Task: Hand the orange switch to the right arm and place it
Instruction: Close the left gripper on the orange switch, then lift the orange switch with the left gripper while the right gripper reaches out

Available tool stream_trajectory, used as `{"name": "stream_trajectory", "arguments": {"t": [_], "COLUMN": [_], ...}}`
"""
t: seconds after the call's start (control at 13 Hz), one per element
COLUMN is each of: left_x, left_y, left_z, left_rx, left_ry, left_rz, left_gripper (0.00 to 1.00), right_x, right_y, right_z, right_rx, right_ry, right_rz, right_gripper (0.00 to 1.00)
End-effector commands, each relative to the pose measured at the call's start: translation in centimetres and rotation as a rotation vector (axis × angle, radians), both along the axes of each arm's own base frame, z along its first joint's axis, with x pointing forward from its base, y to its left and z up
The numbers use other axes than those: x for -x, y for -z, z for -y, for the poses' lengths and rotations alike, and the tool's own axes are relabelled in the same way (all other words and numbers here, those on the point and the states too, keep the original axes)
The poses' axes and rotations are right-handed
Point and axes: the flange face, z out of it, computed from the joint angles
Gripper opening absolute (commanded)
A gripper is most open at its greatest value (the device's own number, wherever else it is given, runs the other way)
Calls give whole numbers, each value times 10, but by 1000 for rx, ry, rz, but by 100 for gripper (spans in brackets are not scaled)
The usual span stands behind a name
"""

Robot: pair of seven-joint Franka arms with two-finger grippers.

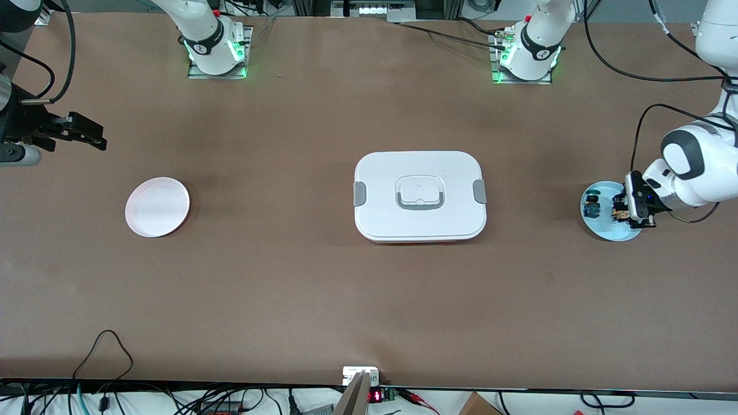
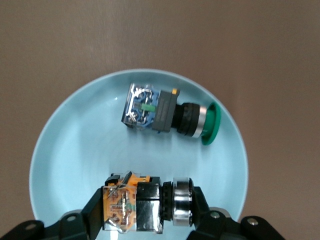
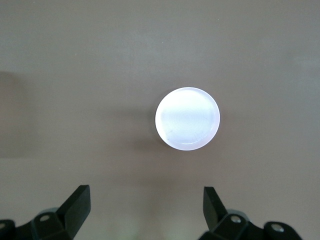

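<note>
Two plates, two switches, one box

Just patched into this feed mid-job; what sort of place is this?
Likely a robotics lab bench: two arms bolted to a brown table, loose cables along its edge, and a small red digital readout.

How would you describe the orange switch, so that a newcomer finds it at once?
Find the pale blue plate at the left arm's end of the table. Two small switches lie on it. The orange switch sits between the left hand's fingers; its neighbour has a blue body and green cap.

no text, label or number is legible on anything in view.
</note>
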Motion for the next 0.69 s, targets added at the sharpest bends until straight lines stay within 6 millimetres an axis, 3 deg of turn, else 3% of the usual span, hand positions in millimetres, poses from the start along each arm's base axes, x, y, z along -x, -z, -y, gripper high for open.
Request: {"name": "stream_trajectory", "arguments": {"t": [0.0, 0.15, 0.46, 0.61], "left_x": [-33, -43, -38, -43], "left_y": [-55, -81, -98, -105], "left_z": [14, 33, 83, 127], "left_rx": [126, 231, 567, 727], "left_ry": [24, 30, -26, -11], "left_rz": [-43, -96, -205, -234], "left_gripper": [0, 0, 0, 0], "right_x": [2, 2, 3, 5], "right_y": [-2, 0, -3, -7], "right_z": [-1, 1, 5, 12], "right_rx": [4, -2, 2, 0], "right_ry": [15, 20, 24, 38], "right_rz": [10, 8, 13, 18], "right_gripper": [100, 100, 100, 100]}}
